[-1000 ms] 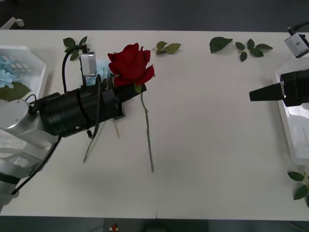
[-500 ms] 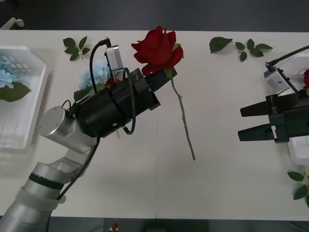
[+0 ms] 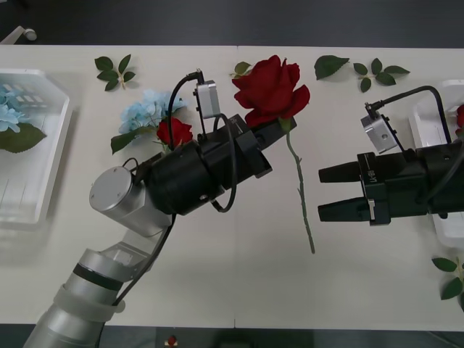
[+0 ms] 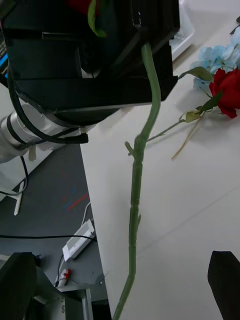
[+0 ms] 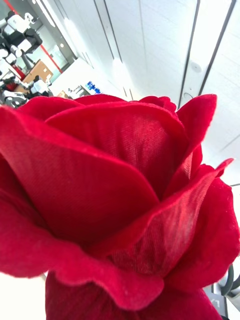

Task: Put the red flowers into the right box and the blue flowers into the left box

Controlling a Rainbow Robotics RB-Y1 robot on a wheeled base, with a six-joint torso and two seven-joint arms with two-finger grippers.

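My left gripper (image 3: 270,130) is shut on a red flower (image 3: 272,88) just under its bloom and holds it above the table's middle. Its thin green stem (image 3: 303,203) hangs down to the right. The bloom (image 5: 115,200) sits close up in the left wrist view. My right gripper (image 3: 320,193) is open, its black fingers (image 3: 342,172) level with the stem and a little to its right, not touching. The stem (image 4: 136,200) runs down just left of the open fingers of my right gripper (image 4: 122,265). Another red flower (image 3: 174,132) and a blue flower (image 3: 148,109) lie on the table. The left box (image 3: 54,156) holds blue flowers (image 3: 9,116).
The right box (image 3: 424,119) stands at the right edge behind my right arm, with a bit of red (image 3: 460,116) in it. Loose green leaves (image 3: 332,67) lie along the far edge, and more leaves (image 3: 449,275) at the near right.
My left arm has carried the red flower to the right. My right gripper has moved left toward the hanging stem.
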